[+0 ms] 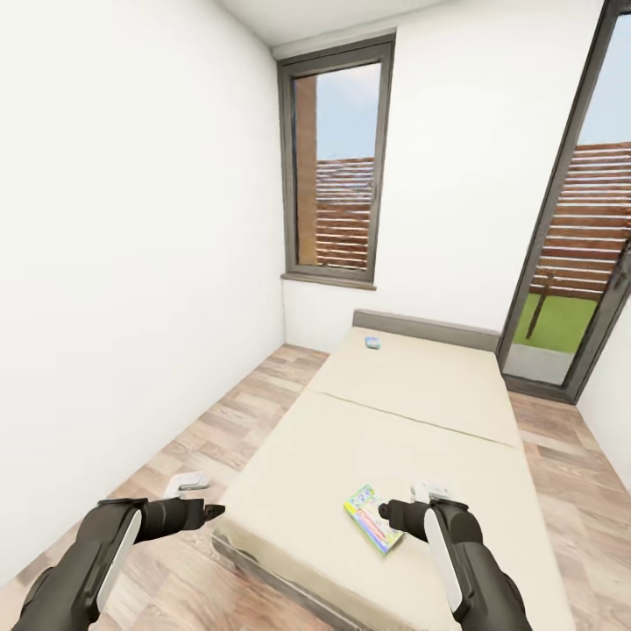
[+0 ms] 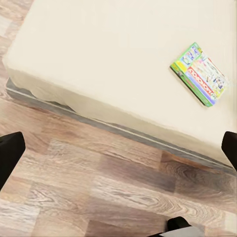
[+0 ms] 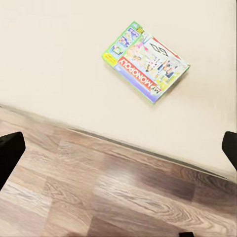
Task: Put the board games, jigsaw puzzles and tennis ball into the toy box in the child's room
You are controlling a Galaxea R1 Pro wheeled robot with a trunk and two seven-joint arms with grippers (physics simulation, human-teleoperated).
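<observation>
Your right gripper (image 1: pixel 396 511), jaws spread wide and empty, sits just beside the flat yellow-green-red printed board game (image 1: pixel 373 519), its long axis running diagonally on the cream-beige bed (image 1: pixel 412 394).

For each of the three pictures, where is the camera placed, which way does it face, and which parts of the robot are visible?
Head view: on the robot's head, facing forward and down over the bed; both arms and the left gripper and right gripper show.
Left wrist view: on the left arm, facing down at the bed edge and wooden floor; dark fingertips at the sides.
Right wrist view: on the right arm, facing down likewise; dark fingertips too.
All views share the near board game.
</observation>
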